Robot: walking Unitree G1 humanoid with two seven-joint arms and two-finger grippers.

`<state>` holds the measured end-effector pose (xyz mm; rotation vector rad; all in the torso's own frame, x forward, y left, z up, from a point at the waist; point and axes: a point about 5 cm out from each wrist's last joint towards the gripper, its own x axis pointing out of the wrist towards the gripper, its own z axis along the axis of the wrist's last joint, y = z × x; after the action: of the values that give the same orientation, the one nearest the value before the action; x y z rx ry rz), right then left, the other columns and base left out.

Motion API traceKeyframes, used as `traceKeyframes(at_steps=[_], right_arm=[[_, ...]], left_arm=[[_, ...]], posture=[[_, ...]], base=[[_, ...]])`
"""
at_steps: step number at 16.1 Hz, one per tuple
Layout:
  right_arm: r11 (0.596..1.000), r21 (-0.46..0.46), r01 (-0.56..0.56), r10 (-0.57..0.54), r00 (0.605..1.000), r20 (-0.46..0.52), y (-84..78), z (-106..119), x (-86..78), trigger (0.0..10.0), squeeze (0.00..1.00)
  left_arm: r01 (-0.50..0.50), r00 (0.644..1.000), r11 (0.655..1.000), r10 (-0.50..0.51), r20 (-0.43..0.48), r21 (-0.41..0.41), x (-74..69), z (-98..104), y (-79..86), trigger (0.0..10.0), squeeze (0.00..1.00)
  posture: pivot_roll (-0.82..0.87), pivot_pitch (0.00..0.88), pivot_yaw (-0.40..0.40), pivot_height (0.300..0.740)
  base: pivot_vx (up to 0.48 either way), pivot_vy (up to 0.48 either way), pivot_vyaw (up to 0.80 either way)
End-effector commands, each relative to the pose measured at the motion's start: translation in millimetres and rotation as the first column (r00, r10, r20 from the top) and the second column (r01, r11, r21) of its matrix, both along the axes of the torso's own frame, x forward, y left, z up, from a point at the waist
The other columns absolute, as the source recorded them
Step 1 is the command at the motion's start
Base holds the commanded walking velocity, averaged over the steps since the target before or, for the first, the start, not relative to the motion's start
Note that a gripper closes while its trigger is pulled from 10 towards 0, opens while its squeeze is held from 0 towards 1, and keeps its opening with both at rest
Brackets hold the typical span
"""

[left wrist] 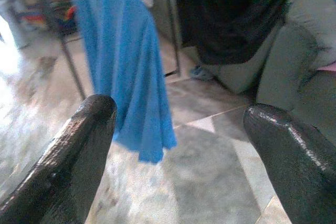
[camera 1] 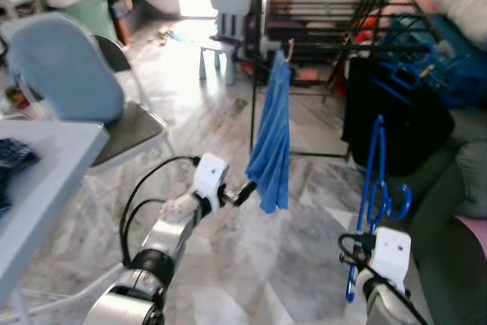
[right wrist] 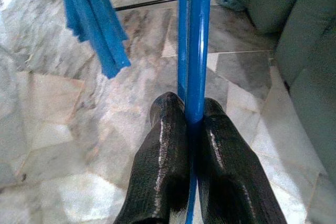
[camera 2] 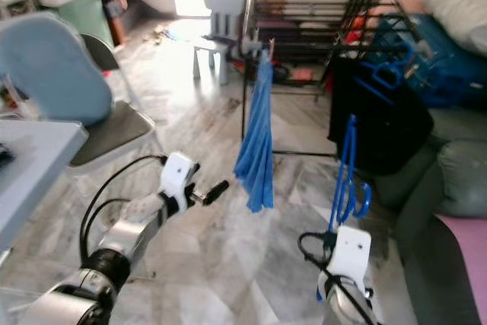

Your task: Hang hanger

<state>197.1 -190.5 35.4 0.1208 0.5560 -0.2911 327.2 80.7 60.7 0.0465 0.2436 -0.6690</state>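
The right gripper (right wrist: 191,124) was clamped tight on a blue hanger (camera 1: 374,188), with one black finger (right wrist: 163,150) on each side of the thin blue bar. In the left eye view the hanger stood up from the gripper at the lower right of the frame, with its curved part near the middle right. The bar ran straight up between the fingers in the right wrist view.

The left gripper (camera 1: 245,192) was held out in the lower middle of the left eye view, just beside the bottom of a blue cloth (camera 1: 275,142). Its two fingers were wide apart with nothing between them. In the left wrist view one finger (left wrist: 73,156) sat at the lower left and the other at the lower right, with the cloth hanging past them.

The blue cloth hung down from a black drying rack (camera 1: 327,5) at the top middle of the frame. A black cloth (camera 1: 392,123) hung on the rack further right. A chair with a light blue back (camera 1: 65,66) stood at the upper left, and a white surface (camera 1: 46,173) showed at the left edge. A small white chair (camera 1: 224,13) stood far off at the top. The floor (camera 1: 304,249) was grey marble tile. No writing or labels could be read anywhere.
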Motion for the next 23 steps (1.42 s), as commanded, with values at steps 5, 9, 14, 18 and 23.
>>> traceKeyframes(at_steps=[5, 9, 14, 18, 23], right_arm=[[1.000, -0.006, 0.016, -0.016, 1.000, 0.010, -3.9, 3.1, 5.5, 10.0, 0.00], [1.000, -0.006, 0.008, -0.008, 1.000, 0.006, -3.5, 2.0, 5.1, 10.0, 0.00], [1.000, 0.008, -0.019, 0.019, 1.000, -0.013, 0.4, -1.0, 3.7, 10.0, 0.00], [0.999, 0.016, -0.034, 0.035, 0.999, -0.018, 3.3, -1.7, 3.4, 10.0, 0.00], [0.999, 0.011, -0.034, 0.034, 0.999, -0.019, -0.6, -0.8, 4.3, 10.0, 0.00]], left_arm=[[0.036, 0.999, 0.999, -0.036, 0.008, 0.018, -1.1, 0.6, -5.9, 10.0, 0.00], [0.043, 0.999, 0.999, -0.043, 0.004, 0.033, -3.2, -1.9, -9.8, 10.0, 0.00], [0.042, 0.999, 0.998, -0.042, 0.000, 0.036, -3.1, -2.1, -11.2, 10.0, 0.00], [0.048, 0.999, 0.998, -0.048, 0.000, 0.042, -3.2, -2.1, -12.3, 10.0, 0.00], [0.057, 0.998, 0.997, -0.056, -0.008, 0.048, -5.0, -4.3, -14.0, 10.0, 0.00]], posture=[[-0.03, 0.000, -0.001, 0.740], [-0.03, 0.000, 0.001, 0.740], [-0.04, 0.000, 0.006, 0.740], [-0.04, 0.000, 0.006, 0.740], [-0.04, 0.000, 0.007, 0.740]], base=[[0.477, 0.000, 0.00], [0.480, 0.000, 0.00], [0.480, 0.000, 0.00], [0.480, 0.000, 0.00], [0.480, 0.000, 0.00]])
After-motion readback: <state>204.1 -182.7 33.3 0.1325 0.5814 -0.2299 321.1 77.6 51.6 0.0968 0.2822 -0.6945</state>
